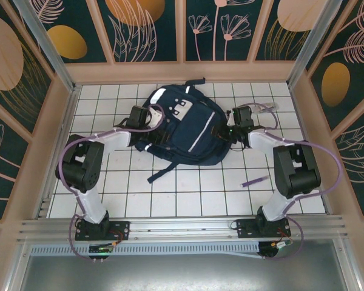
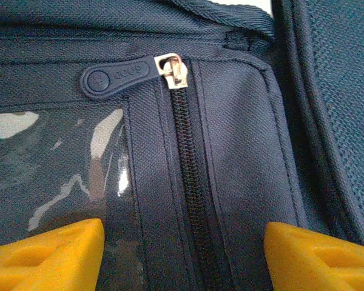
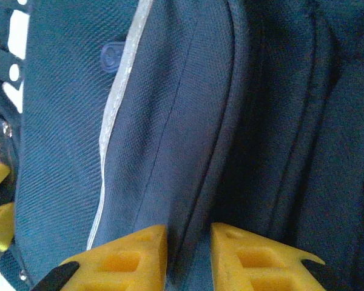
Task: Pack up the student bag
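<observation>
The navy student bag lies flat in the middle of the tiled table, front pockets up. My left gripper is at its left side. In the left wrist view this gripper stands open, its yellow fingers spread either side of a closed black zipper. The metal slider and its rubber pull tab lie beyond the tips. My right gripper is at the bag's right side. There the right gripper has narrowed onto a raised fabric seam of the bag.
A purple pen lies on the white tiles in front of the right arm. A dark strap trails from the bag toward the near edge. Wooden walls ring the table. A clear window pocket sits left of the zipper.
</observation>
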Tool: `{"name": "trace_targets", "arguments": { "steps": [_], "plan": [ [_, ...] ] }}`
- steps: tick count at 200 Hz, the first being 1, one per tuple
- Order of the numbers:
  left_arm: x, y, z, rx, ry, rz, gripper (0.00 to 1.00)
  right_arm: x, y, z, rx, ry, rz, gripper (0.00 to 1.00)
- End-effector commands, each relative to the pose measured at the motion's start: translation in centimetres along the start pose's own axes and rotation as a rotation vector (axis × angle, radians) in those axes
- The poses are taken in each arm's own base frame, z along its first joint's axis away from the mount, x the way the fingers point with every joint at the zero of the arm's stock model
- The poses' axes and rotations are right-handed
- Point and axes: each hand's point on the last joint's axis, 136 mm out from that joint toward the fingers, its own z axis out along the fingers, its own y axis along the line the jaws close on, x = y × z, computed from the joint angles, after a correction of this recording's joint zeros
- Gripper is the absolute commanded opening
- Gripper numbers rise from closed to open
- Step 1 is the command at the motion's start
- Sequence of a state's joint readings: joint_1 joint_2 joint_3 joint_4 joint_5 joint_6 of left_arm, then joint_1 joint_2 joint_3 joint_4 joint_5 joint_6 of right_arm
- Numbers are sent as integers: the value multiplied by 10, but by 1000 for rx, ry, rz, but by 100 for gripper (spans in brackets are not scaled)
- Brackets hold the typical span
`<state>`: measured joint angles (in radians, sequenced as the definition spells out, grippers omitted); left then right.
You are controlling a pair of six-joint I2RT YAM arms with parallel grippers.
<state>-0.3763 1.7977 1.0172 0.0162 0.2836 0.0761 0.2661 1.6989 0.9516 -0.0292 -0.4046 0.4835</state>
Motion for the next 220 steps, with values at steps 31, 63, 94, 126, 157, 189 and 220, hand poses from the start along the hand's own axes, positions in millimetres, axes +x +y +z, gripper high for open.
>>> {"name": "trace_targets", "arguments": {
  "steps": [31, 63, 94, 126, 157, 189, 220],
  "plan": [
    [52, -72, -33, 220, 108, -3, 67, -45, 2, 47, -96, -32, -61, 22],
    [49, -101, -51, 281, 158, 261, 67, -81, 3, 61, -196, -54, -38, 25],
    [51, -89, -61, 234, 217, 537, 69, -94, 8, 31, -212, -86, -33, 35],
    [67, -64, -51, 150, 276, 764, 72, -73, 27, -9, -214, -84, -121, 41],
    [57, -46, -33, 58, 293, 800, 65, -40, 71, -53, -239, -193, -427, 46],
    [54, -52, -31, 82, 252, 815, 6, 5, 108, -93, -443, -380, -952, 50],
    [36, -72, -49, 121, 100, 821, 0, 72, 120, -64, -571, -154, -1462, 51]
  ]
}}
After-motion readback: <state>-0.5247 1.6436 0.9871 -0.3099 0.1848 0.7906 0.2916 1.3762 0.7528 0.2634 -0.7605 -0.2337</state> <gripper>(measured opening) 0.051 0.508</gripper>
